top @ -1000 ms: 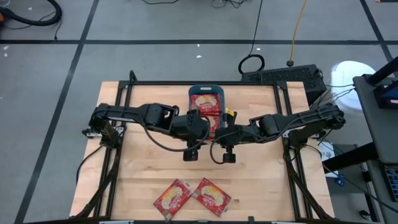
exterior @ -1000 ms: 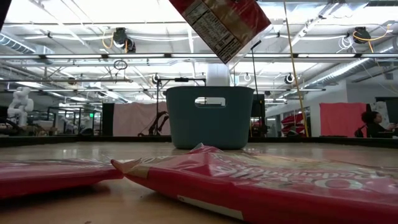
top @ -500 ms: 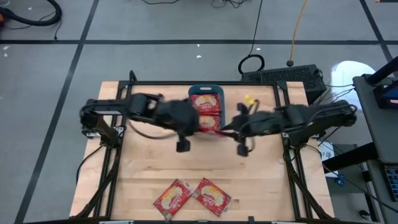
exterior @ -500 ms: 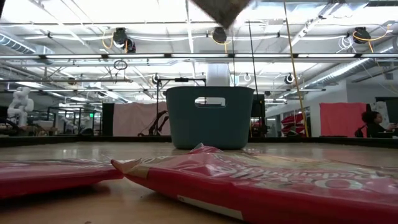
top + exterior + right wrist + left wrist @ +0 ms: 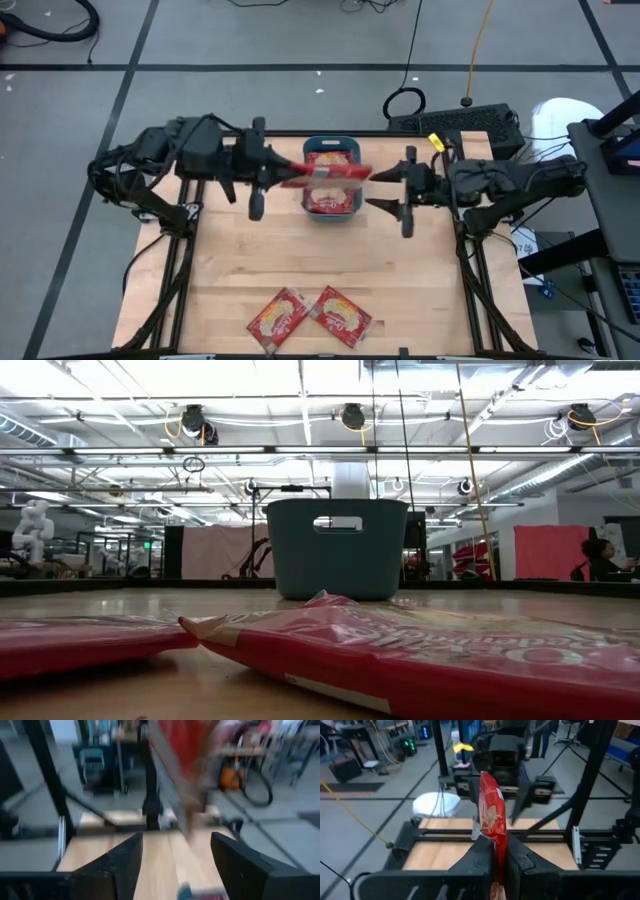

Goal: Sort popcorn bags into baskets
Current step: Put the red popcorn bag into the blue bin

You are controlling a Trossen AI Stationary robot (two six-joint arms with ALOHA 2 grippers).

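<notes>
Red in its clamped fingers, the left tool [image 5: 272,176] holds one popcorn bag [image 5: 325,174] above the teal basket [image 5: 331,146]; the right tool [image 5: 397,190] gapes empty. Two bags [image 5: 309,317] lie on the table [image 5: 230,270], at least one in the basket; both arms have drawn apart since earlier.

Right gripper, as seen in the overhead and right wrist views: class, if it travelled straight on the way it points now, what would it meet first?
Probably the popcorn bag held over the teal basket by the left gripper. The right gripper is open and points straight at it; height alignment is uncertain.
</notes>
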